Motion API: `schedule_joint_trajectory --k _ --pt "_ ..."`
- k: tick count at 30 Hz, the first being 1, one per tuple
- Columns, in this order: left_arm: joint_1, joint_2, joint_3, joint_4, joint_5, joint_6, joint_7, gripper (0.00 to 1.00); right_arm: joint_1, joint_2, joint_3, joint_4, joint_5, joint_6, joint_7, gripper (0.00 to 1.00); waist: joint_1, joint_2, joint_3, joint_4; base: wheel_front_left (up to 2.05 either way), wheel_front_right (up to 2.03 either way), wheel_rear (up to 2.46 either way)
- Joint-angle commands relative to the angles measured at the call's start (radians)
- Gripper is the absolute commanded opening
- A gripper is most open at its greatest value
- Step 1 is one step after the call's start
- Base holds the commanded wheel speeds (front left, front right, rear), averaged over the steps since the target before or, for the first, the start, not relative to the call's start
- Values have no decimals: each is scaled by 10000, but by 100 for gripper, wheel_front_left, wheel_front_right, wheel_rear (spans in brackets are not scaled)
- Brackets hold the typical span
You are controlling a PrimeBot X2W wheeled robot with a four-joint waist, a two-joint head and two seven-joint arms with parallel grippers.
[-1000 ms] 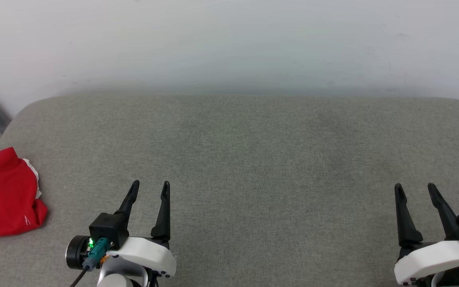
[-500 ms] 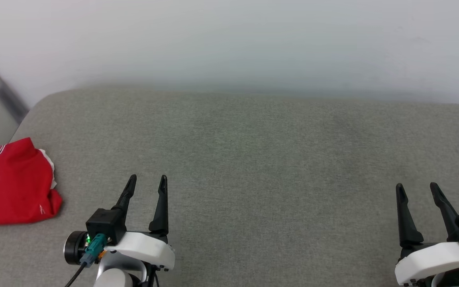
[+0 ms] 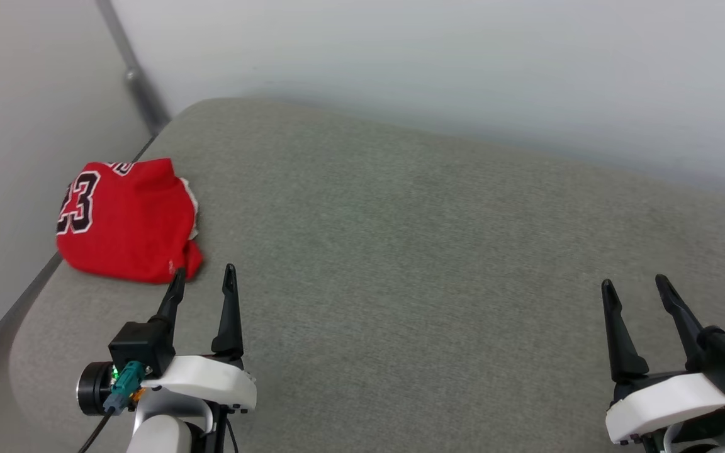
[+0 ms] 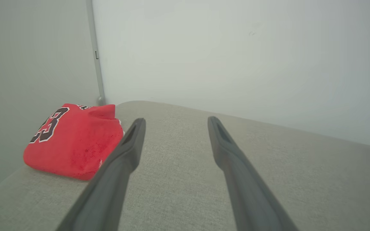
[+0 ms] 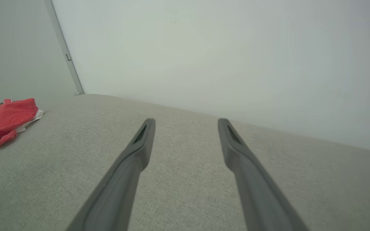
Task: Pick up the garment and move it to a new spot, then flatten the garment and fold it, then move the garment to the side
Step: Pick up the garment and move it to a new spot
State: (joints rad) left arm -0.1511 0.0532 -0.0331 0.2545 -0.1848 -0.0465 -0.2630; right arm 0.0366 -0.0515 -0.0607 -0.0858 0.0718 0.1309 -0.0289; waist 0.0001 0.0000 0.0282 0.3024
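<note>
The garment [image 3: 126, 220] is a red jersey folded into a compact bundle, a black white-outlined "23" on its left part and a sliver of white at its right edge. It lies near the left end of the grey cushioned surface [image 3: 413, 251]. In the left wrist view the garment [image 4: 75, 141] sits just left of my fingers, and the right wrist view shows the garment [image 5: 6, 120] far off to the left. My left gripper [image 3: 204, 277] is open and empty, its tips just below the bundle's near right corner. My right gripper [image 3: 634, 285] is open and empty at the lower right.
A pale wall [image 3: 438, 63] runs behind the surface, and a side wall [image 3: 16, 126] meets it at a grey corner strip [image 3: 136, 82] close to the garment. The surface's left edge [image 3: 22, 333] curves down beside my left arm.
The head camera has swung left, so the whole picture shifted right and the garment and the corner came fully into sight. Both grippers stay open and have swung round with the camera.
</note>
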Motion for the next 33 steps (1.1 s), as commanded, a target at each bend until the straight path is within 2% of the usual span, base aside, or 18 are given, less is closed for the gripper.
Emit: schedule_joint_trajectory --k 1,8,13,26,33 --pt "-97 31 38 -16 41 4 -26 100 -158 23 33 -1 -13 -3 -27 100 -1 0 139 620 0 0 0" --pt "-134 79 364 48 -4 -126 -26 100 -399 20 414 89 40 -3 -98 100 -1 0 168 1753 0 0 0" --pt "-167 63 509 92 -42 -227 -26 100 -552 20 615 144 30 -3 -160 100 -1 0 206 2266 0 0 0" --pt "-347 22 757 20 -6 -262 -26 100 -992 19 958 404 -142 -3 -145 100 -1 0 427 2366 0 0 0" --pt "-2070 405 803 871 -283 -461 335 100 -1240 19 882 -14 -468 -3 165 100 -1 0 1036 2201 0 0 0"
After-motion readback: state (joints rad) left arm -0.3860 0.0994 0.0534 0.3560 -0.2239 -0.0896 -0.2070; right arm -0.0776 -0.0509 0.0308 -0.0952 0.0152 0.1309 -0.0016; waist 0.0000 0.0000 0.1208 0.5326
